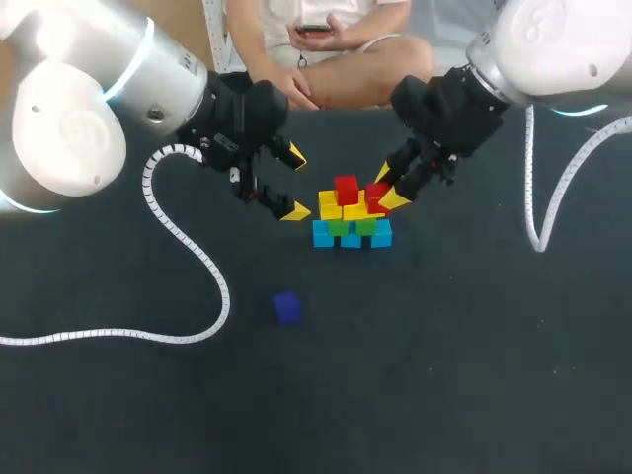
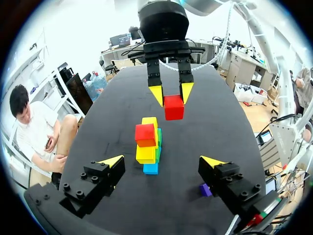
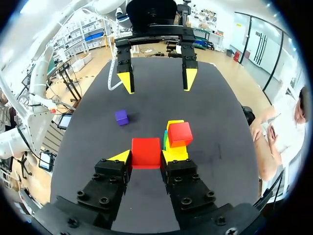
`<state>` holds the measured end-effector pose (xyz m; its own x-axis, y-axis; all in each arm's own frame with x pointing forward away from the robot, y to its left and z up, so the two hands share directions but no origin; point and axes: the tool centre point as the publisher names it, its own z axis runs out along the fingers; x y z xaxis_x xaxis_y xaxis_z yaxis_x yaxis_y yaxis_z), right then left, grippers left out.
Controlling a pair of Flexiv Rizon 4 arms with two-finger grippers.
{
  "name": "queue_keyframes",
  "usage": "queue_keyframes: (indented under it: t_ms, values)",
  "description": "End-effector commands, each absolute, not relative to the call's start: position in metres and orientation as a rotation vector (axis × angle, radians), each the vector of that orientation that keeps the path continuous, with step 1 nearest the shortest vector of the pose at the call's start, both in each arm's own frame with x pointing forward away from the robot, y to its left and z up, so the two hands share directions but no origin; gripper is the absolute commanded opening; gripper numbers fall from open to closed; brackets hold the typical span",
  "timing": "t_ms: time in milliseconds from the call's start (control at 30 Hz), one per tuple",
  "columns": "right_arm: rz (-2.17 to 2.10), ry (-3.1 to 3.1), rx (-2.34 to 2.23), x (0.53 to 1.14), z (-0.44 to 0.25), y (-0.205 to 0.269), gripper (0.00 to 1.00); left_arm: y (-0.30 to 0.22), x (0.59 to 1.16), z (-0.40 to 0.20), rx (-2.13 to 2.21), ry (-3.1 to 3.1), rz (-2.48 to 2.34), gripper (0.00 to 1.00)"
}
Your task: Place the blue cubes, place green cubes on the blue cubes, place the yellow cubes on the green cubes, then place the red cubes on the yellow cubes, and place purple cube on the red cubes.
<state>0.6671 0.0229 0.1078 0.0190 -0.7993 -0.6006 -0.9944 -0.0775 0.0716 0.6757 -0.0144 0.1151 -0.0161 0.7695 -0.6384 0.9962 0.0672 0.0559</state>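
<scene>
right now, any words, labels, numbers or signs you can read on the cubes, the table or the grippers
None can be read.
The cube stack, the red cube in the right gripper, the loose purple cube, the open left gripper and the dark table all show plain surfaces: no print, numbers or signs.

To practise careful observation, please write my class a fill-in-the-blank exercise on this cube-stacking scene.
1. The red cube not yet on the stack is gripped by the ___ arm.
2. The left gripper is ___, holding nothing.
3. The lone cube lying apart on the table is ___.
4. The stack's bottom layer is ___.
Missing words: right; open; purple; blue.
</scene>
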Motion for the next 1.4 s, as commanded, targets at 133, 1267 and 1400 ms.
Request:
queue_keyframes:
  t_ms: [133, 1267, 1400]
  values:
    - [0.731, 1.841, -1.934, 0.675, 0.102, 0.022, 0.07, -0.013, 0.676, 0.115, 1.754, 1.832, -0.578, 1.0]
    - [0.752, 1.825, -1.949, 0.701, 0.091, 0.027, 0.17, -0.013, 0.676, 0.115, 1.754, 1.832, -0.578, 1.0]
    - [0.751, 1.823, -1.951, 0.702, 0.091, 0.027, 0.18, -0.013, 0.676, 0.115, 1.754, 1.832, -0.578, 1.0]
